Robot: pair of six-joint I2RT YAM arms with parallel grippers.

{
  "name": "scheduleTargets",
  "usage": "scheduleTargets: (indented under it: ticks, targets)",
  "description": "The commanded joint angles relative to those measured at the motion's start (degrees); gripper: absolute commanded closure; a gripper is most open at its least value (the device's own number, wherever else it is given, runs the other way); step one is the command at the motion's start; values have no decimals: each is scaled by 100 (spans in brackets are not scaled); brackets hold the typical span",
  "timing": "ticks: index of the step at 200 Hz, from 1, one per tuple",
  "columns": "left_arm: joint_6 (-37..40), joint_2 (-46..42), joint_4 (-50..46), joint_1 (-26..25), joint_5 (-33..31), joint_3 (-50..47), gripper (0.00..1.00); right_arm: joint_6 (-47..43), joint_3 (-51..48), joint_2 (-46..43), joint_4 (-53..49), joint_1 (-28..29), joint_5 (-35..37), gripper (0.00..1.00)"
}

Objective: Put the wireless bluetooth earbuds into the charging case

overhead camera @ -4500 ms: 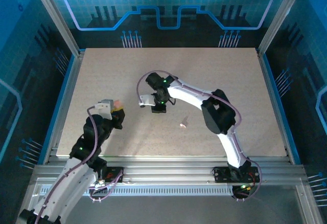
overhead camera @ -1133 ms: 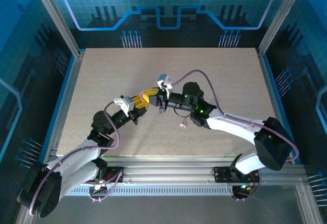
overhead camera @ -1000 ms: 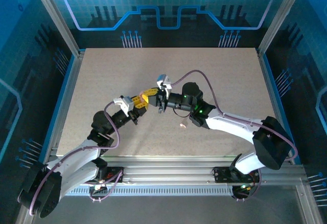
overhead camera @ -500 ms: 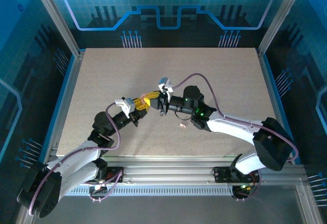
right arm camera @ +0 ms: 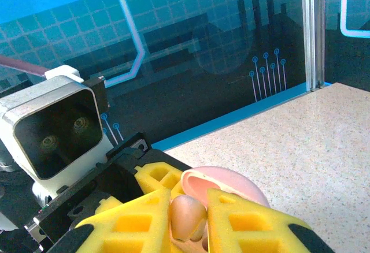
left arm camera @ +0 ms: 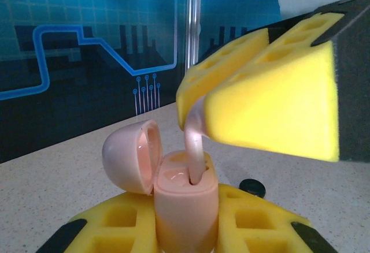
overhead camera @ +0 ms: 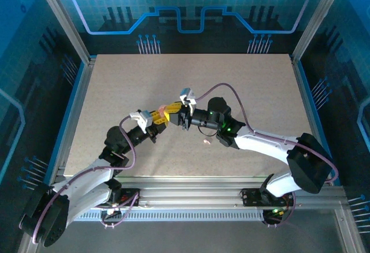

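My left gripper (left arm camera: 185, 233) is shut on a pink charging case (left arm camera: 185, 207) that stands upright between its yellow pads, lid (left arm camera: 130, 155) swung open to the left. My right gripper (right arm camera: 188, 221) is shut on a whitish-pink earbud (right arm camera: 188, 215). In the left wrist view that earbud (left arm camera: 195, 149) hangs from the right gripper's yellow pads (left arm camera: 272, 97), its stem tip down in the case's right socket. From above, the left gripper (overhead camera: 157, 118) and right gripper (overhead camera: 173, 114) meet tip to tip over mid-table. Another whitish-pink earbud (overhead camera: 207, 141) lies on the table.
A small black round piece (left arm camera: 251, 187) shows behind the case in the left wrist view. Aluminium posts and blue panels wall in the table on three sides. The left wrist's camera block (right arm camera: 55, 131) faces me close by in the right wrist view.
Earlier the arms were apart; they have since met over mid-table. Over the last second both grippers drifted slightly toward the near edge, the earbud staying at the case mouth.
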Motion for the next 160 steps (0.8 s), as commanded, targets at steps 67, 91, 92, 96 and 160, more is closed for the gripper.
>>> scheduleTargets:
  ticks: [67, 91, 92, 96, 160]
  targets:
    - [-71, -174, 349, 27, -47, 36, 84, -18, 123, -27, -281, 43, 49, 74]
    - [-64, -180, 329, 25, -34, 36, 84, -35, 191, -8, -290, 46, 58, 74]
    - [-63, -180, 323, 25, -32, 33, 84, -36, 193, -4, -294, 48, 54, 74]
    - [-62, -180, 317, 25, -29, 43, 84, -43, 203, -7, -301, 50, 52, 74]
    - [-44, -163, 253, 26, -102, 43, 84, -49, 155, -167, -316, 45, 62, 60]
